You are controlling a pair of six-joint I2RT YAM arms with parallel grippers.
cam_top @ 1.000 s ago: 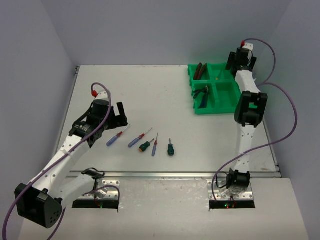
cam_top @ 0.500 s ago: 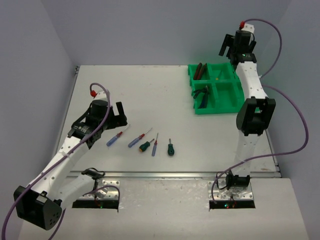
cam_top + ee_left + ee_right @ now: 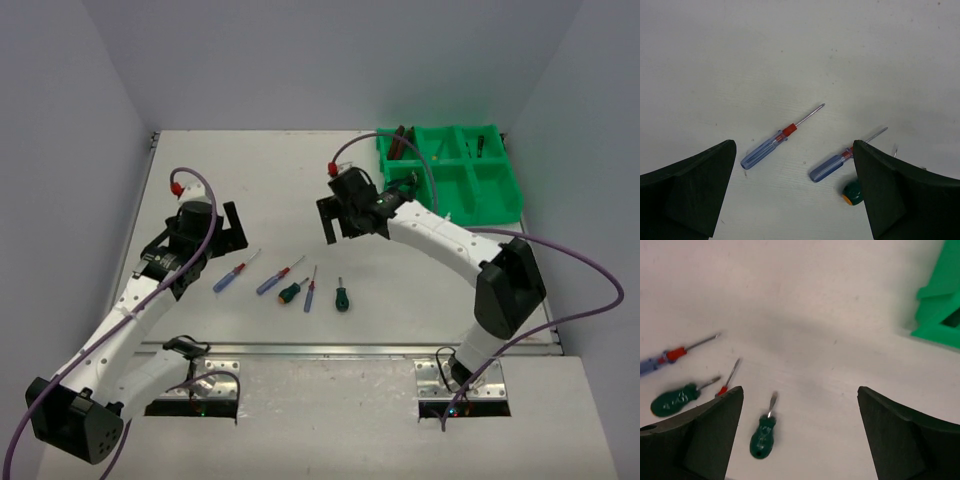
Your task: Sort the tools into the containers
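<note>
My right arm has swung away from the far corner by the green tray [image 3: 470, 213] and now reaches out over the middle of the table [image 3: 250, 170]. The left arm has barely shifted. The right gripper [image 3: 334, 218] hangs above bare tabletop, between the tray and the row of loose tools. Its two fingers are spread wide with nothing between them. Its wrist camera shows a dark green stubby screwdriver [image 3: 762, 437] on the table below, and the tray's corner at the upper right edge.

The left gripper [image 3: 237, 230] is likewise spread wide and empty, held over the left end of the row. Its wrist camera looks down on a blue-handled screwdriver [image 3: 769, 146] with a red collar. A second blue-handled screwdriver [image 3: 831, 166] lies roughly parallel beside it, the two apart. A green handle with an orange cap [image 3: 852, 192] shows just beside the second one's handle end.

From overhead I count five screwdrivers on the table near its front edge. A thin screwdriver [image 3: 310, 290] lies between the green-handled one and the stubby one. The tray sits at the far right corner of the table. Red-and-black pliers [image 3: 400, 140] lie in its far left compartment, and a dark slim tool [image 3: 478, 146] lies in the far right one. My right arm partly hides the near left compartment, so I cannot tell what it holds.
</note>
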